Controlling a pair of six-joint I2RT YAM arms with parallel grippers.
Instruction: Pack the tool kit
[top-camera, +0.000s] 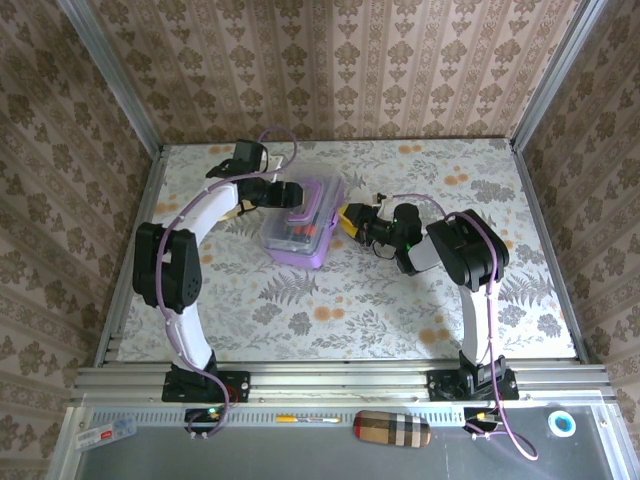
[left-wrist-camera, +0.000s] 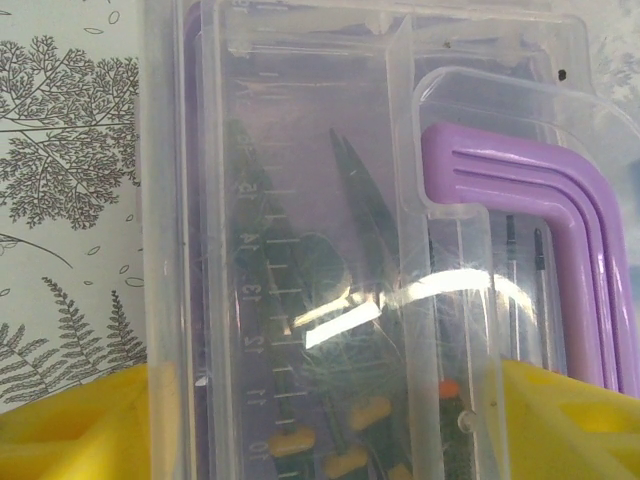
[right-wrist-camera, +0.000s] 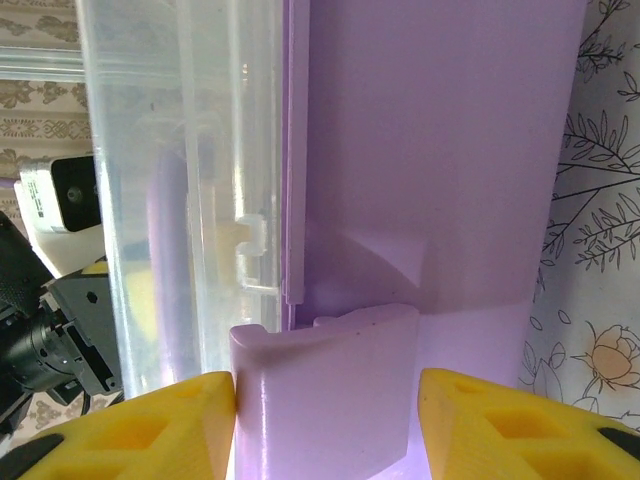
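The tool kit's purple box (top-camera: 300, 222) lies mid-table with its clear lid (left-wrist-camera: 300, 150) down and its purple handle (left-wrist-camera: 540, 200) flat on top. Through the lid I see dark pliers (left-wrist-camera: 355, 220) and black-orange screwdrivers (left-wrist-camera: 290, 440) inside. My left gripper (top-camera: 283, 195) is over the box's far-left end, its yellow fingers (left-wrist-camera: 80, 425) spread wide across the lid (left-wrist-camera: 325, 430). My right gripper (top-camera: 350, 222) is at the box's right side, open around a purple latch (right-wrist-camera: 320, 350). Its left finger (right-wrist-camera: 150, 425) touches the latch; a gap stays at the right one.
The box's purple side wall (right-wrist-camera: 440, 150) stands just ahead of the right fingers. The left arm's wrist camera (right-wrist-camera: 60, 200) shows beyond the clear lid. A plaid pouch (top-camera: 392, 428) and a tape roll (top-camera: 564, 424) lie on the ledge below the table's front rail.
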